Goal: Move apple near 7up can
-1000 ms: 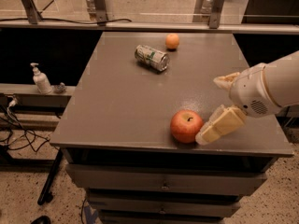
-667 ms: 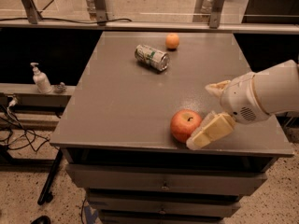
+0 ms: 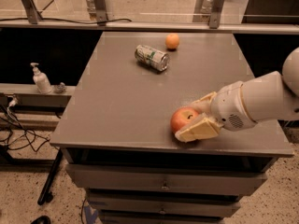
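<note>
Jaws spread astride the apple (image 3: 182, 119), near right of bench (image 3: 117, 101). I judge it firm, smooth, roll-prone; grip across its middle.

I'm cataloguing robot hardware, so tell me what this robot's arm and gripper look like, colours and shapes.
The gripper, at the apple near the front right of the table, is cream with flat wedge shapes. Behind it the arm is smooth, rounded white casing with a dotted grille. No cables or markings show.
</note>
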Motion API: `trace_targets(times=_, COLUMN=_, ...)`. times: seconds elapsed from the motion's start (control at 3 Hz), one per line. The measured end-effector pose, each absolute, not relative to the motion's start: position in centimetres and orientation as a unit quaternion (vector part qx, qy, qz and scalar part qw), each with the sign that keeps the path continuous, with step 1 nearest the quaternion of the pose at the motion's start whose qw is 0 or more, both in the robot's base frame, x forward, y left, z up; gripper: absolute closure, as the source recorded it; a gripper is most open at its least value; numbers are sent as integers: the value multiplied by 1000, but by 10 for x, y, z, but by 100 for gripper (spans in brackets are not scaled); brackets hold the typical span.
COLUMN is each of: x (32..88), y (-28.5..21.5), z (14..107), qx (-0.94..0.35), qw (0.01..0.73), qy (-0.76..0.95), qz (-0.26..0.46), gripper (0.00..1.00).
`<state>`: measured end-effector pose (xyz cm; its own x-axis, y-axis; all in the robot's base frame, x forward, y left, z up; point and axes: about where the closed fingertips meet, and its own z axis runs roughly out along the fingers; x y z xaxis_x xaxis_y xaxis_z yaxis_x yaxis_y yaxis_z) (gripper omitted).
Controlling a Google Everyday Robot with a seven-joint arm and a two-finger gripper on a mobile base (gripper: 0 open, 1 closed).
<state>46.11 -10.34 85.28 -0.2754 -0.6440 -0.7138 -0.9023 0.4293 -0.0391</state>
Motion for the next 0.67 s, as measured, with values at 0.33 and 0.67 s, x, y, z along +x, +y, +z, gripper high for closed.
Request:
trace_targets(times=0.33, x=467, y=-105, z=851, qx=-490, qw=334, qy=781, qz=195, gripper=64)
trace_targets(times=0.67, x=485, y=-124, z=859, qx=-485, qw=336, qy=788, qz=177, gripper=87)
